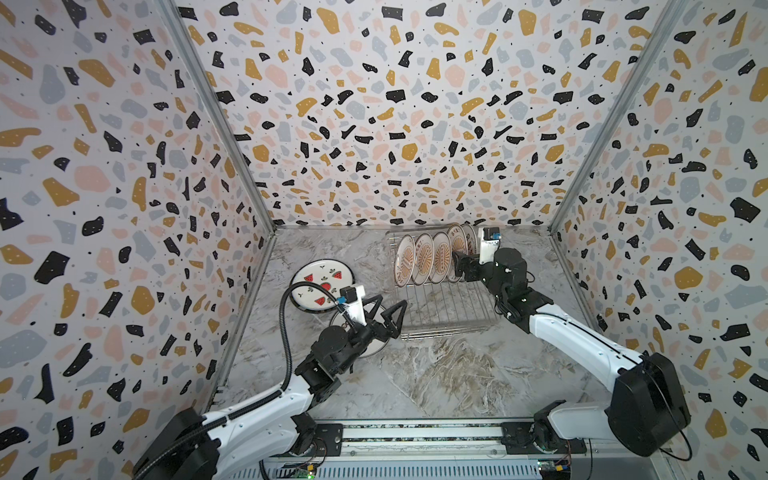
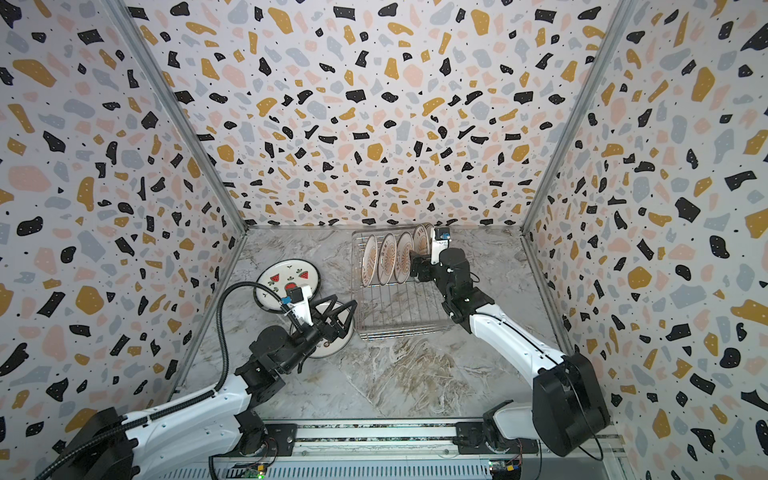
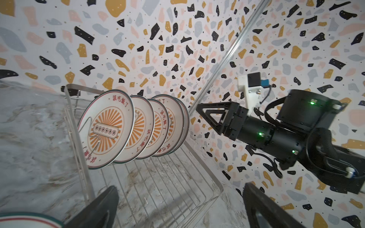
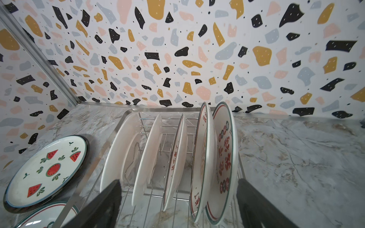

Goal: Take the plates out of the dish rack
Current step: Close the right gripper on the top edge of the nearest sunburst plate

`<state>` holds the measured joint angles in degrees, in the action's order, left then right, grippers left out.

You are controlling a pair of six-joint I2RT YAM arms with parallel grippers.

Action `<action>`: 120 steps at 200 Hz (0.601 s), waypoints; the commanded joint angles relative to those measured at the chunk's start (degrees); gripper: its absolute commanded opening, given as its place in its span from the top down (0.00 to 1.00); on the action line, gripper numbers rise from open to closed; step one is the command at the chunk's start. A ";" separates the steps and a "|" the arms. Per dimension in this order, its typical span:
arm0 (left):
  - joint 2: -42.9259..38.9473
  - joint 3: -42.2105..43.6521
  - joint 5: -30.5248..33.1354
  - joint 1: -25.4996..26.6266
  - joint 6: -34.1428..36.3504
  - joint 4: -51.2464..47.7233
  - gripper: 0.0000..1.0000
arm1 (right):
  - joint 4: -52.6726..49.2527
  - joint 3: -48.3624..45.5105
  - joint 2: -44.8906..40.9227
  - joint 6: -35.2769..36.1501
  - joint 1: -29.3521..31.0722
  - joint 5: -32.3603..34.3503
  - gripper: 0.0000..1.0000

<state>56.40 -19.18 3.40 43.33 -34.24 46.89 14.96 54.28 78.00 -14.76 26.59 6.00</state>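
right wrist view: right gripper (image 4: 177, 183) open, empty, at racked plates (image 4: 223, 158). next: pinch 1 rim, lift clear of dish rack (image 3: 167, 183). left gripper (image 1: 392, 301) wide open, empty.

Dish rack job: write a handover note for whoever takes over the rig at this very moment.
Left end effector: open, empty, hovering over a flat plate left of the dish rack.
Right end effector: open, nothing held, jaws wide, poised at the rack's two right-end plates.
Done: the watermelon plate and that flat plate lie on the marble table, outside the rack.
Left: five upright plates stand in the rack's back row; a right-end one looks the likely next pick.
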 commanded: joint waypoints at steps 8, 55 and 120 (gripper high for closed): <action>4.97 -4.45 -3.71 1.71 2.75 6.26 0.00 | -3.08 5.19 1.02 -0.36 -1.36 -3.69 0.20; 9.87 -8.56 -0.93 4.36 3.07 4.54 0.00 | -6.02 10.14 6.50 -0.01 -1.63 0.74 0.40; 12.27 -9.91 0.55 5.05 2.80 3.87 0.00 | -9.58 14.73 12.20 0.71 -1.45 6.68 0.50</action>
<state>68.16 -27.27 2.59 47.99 -32.34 48.88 7.55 66.22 90.04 -14.87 25.12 9.13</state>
